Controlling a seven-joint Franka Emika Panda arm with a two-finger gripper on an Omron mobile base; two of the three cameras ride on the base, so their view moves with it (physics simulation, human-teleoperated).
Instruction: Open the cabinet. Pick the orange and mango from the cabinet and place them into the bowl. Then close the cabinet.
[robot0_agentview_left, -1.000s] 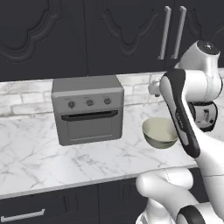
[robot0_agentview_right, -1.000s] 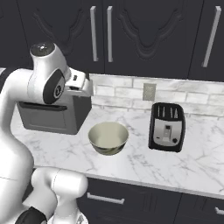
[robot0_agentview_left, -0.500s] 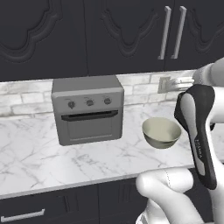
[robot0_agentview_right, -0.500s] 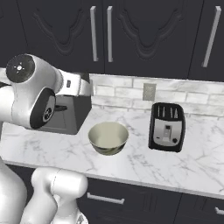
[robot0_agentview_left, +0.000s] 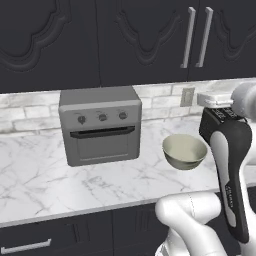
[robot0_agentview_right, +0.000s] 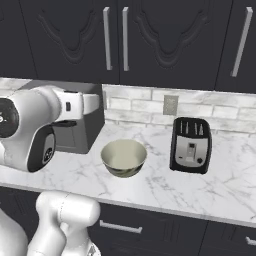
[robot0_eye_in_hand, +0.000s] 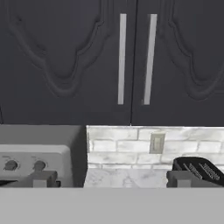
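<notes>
Cabinet (robot0_eye_in_hand: 131, 61) doors are shut, fruit presumably hidden inside; bowl (robot0_agentview_right: 124, 157) waits mid-counter toward the front edge. Gripper (robot0_eye_in_hand: 111, 180) fingers spread wide, empty, facing the handles (robot0_eye_in_hand: 122, 59); next, grasp one.

- Light is even and soft throughout, with no visible lamp or clear direction.
- The black cabinet (robot0_eye_in_hand: 131, 61) doors read dim, their raised panels showing only by faint grey shading.
- The marble counter (robot0_agentview_left: 75, 185) is bright, without glare.
- No clear shadow lies under the bowl (robot0_agentview_right: 124, 157) or beside the toaster oven (robot0_agentview_left: 100, 131).
- The rendering is slightly soft; edges look mildly jagged.
- No motion blur or edge distortion.
</notes>
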